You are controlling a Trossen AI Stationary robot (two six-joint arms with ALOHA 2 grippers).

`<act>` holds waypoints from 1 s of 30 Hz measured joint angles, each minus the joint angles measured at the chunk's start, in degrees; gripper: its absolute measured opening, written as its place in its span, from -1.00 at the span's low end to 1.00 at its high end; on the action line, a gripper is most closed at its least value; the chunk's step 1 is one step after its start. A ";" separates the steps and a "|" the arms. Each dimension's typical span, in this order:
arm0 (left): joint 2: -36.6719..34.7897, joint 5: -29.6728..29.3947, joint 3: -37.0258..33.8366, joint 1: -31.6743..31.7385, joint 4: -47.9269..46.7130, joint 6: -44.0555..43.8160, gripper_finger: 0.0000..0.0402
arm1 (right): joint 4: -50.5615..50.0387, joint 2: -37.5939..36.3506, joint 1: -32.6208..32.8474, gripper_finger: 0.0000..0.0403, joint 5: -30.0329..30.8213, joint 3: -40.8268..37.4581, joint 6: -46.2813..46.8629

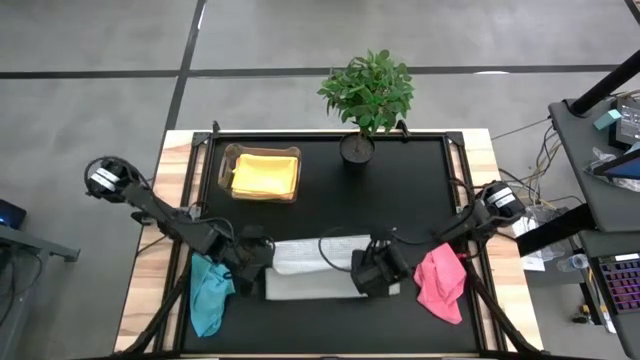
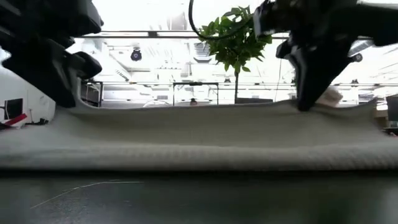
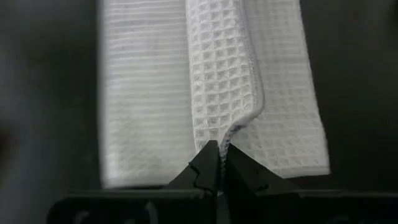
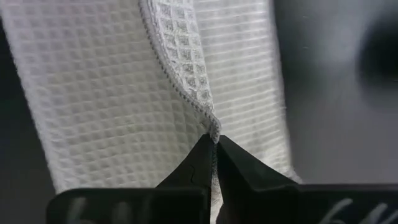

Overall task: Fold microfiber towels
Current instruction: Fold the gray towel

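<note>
I see my left gripper (image 3: 217, 151) and right gripper (image 4: 214, 142) each pinching the white-grey towel (image 1: 310, 268) (waffle-weave) near the bench's front edge.

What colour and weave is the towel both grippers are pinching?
White-grey towel, waffle-weave grid; clearest in the left wrist view.

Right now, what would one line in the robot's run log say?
step: folding white-grey towel | left pincer: shut on towel edge | right pincer: shut on towel edge | yellow towel: in clear box
</note>
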 joint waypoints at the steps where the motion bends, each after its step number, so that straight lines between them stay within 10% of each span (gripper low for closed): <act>1: -0.39 -0.66 -0.02 0.43 -1.04 0.01 -1.00 | 0.15 0.02 -0.70 -0.96 0.62 -0.34 -0.41; 16: 5.10 -1.49 -1.93 4.25 2.10 -0.06 -1.00 | 4.02 0.09 -6.33 -0.92 4.53 -3.23 -2.88; 30: 6.64 -5.75 -1.97 5.42 1.21 -2.93 -1.00 | 3.73 0.09 -9.54 -0.41 4.70 -3.25 -4.11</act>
